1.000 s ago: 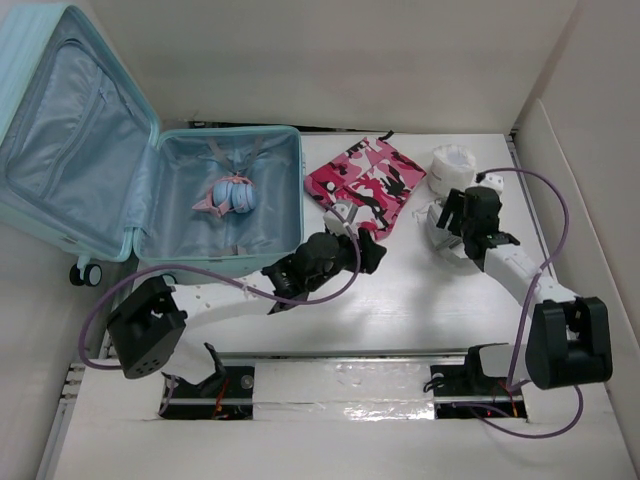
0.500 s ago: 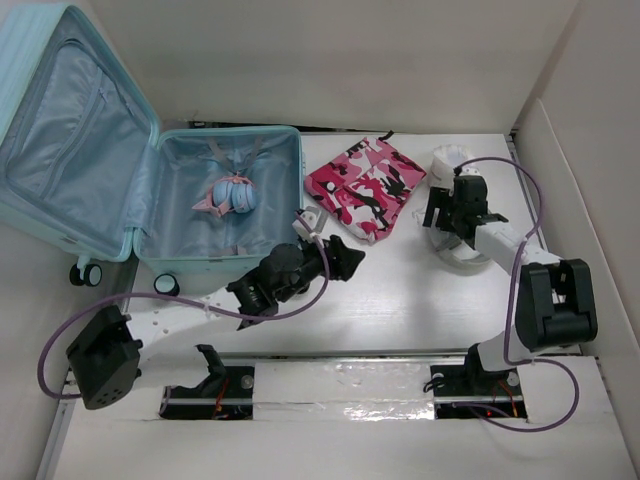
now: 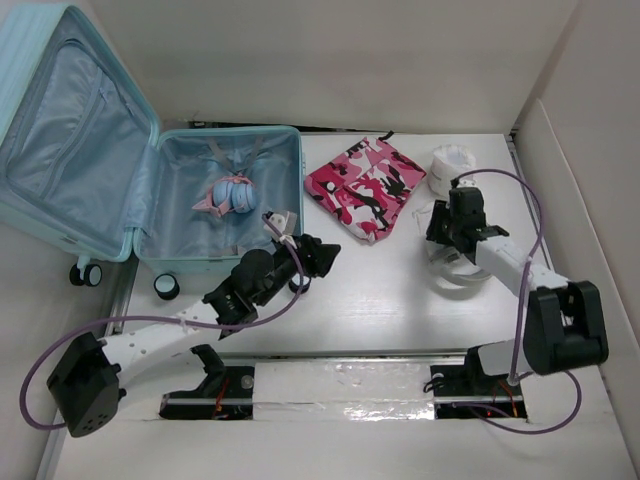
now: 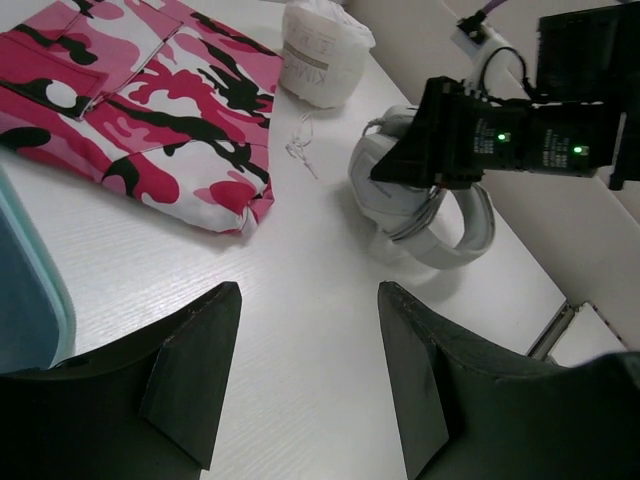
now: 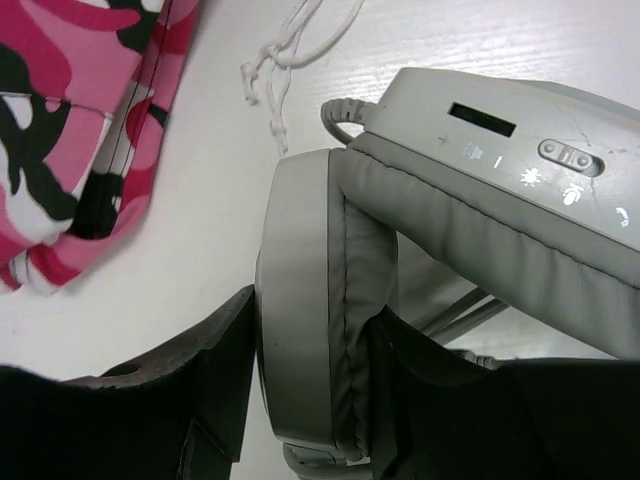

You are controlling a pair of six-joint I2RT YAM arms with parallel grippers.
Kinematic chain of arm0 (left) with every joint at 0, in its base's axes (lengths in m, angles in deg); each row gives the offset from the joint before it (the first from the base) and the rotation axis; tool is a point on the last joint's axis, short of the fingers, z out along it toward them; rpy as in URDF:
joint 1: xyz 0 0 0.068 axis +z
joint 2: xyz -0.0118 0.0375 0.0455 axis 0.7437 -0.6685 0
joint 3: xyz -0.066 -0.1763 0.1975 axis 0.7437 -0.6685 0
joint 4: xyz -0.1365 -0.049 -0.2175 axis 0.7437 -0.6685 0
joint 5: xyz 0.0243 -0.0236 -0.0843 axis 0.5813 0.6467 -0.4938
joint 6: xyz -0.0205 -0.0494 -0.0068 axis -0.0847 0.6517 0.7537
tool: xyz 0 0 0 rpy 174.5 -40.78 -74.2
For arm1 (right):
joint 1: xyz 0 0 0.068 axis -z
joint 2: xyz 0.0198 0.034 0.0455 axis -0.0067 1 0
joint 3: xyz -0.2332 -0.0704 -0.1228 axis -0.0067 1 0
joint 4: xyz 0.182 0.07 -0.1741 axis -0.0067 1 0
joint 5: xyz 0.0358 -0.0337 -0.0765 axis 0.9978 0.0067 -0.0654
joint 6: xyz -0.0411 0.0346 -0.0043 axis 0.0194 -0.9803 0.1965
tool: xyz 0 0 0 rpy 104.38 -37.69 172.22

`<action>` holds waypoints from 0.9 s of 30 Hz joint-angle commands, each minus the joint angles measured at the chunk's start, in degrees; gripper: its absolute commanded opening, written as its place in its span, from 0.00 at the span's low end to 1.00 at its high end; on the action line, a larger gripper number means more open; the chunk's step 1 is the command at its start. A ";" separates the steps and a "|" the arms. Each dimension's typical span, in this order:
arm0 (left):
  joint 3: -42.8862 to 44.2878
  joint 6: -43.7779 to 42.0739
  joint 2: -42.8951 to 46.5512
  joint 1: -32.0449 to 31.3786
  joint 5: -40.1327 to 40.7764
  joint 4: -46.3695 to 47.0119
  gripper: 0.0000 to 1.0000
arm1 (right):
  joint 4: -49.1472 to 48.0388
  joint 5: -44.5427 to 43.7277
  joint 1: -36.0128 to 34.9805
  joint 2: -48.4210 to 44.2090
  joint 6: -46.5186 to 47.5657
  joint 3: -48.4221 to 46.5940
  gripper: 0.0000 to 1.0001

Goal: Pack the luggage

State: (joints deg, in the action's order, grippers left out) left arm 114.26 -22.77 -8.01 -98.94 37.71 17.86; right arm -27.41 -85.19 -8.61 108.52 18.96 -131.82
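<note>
The luggage (image 3: pixel 225 245), a pale aqua suitcase, lies open at the left with its lid (image 3: pixel 70 130) leaning back. A blue bundle (image 3: pixel 232 195) rests in its lined base. Grey-white headphones (image 3: pixel 460 270) lie on the table at the right. My right gripper (image 3: pixel 447 232) is shut on one ear cup (image 5: pixel 300 330), one finger on the shell and one on the cushion. My left gripper (image 3: pixel 325 255) hovers open and empty just right of the luggage's front corner. In the left wrist view it (image 4: pixel 308 300) sits over bare table.
A folded pink camouflage garment (image 3: pixel 365 185) lies between the luggage and the headphones. A white rolled item (image 3: pixel 452 165) sits behind the headphones, with a white cord (image 5: pixel 290 40) beside it. Walls close in the table at the back and right. Suitcase wheels (image 3: pixel 165 287) stick out at the front.
My left arm has drawn back to the lower left, away from the camouflage garment. My right gripper has dropped onto the headphones and closed on an ear cup.
</note>
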 commanded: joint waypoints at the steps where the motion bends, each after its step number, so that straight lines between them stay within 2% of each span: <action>1: -2.12 -0.61 3.86 0.97 0.56 4.12 0.54 | -0.06 -5.14 -1.03 -9.39 -0.38 -1.49 0.26; 5: -3.88 0.10 10.60 0.97 1.26 5.08 0.53 | 0.74 -6.20 -6.29 -16.87 0.50 -3.33 0.23; 7: -6.58 0.62 14.83 0.97 2.66 6.13 0.53 | 3.62 -7.16 -10.92 -17.69 1.29 -7.70 0.23; 11: -9.59 0.54 32.55 0.97 10.45 4.22 0.52 | 5.84 -7.17 -21.57 -14.09 3.74 -18.87 0.23; 13: -10.99 1.06 37.68 0.19 14.25 1.48 0.51 | 2.70 -2.45 -25.70 -9.18 4.62 -23.53 0.22; 14: -11.61 1.24 42.05 0.18 16.97 1.31 0.49 | 1.72 -0.68 -29.38 -6.90 5.85 -28.94 0.23; 17: -13.81 0.72 48.57 -1.40 20.84 1.13 0.46 | -0.49 5.21 -33.53 4.34 8.57 -38.54 0.23; 18: -14.25 0.10 49.56 -2.01 21.64 0.78 0.45 | -1.54 9.14 -35.55 10.03 9.11 -45.45 0.23; 20: -14.34 -0.34 50.97 -2.63 23.48 0.08 0.45 | -4.87 11.98 -36.97 14.98 9.73 -53.38 0.23; 27: -13.99 -0.69 50.71 -2.63 25.60 -1.07 0.44 | -7.70 24.73 -38.20 38.54 4.55 -76.35 0.24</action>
State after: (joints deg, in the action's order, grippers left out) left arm 100.25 -22.36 42.50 -101.30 61.03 16.04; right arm -27.69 -67.57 -47.06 142.73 24.56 -200.73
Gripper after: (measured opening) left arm 0.443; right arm 0.459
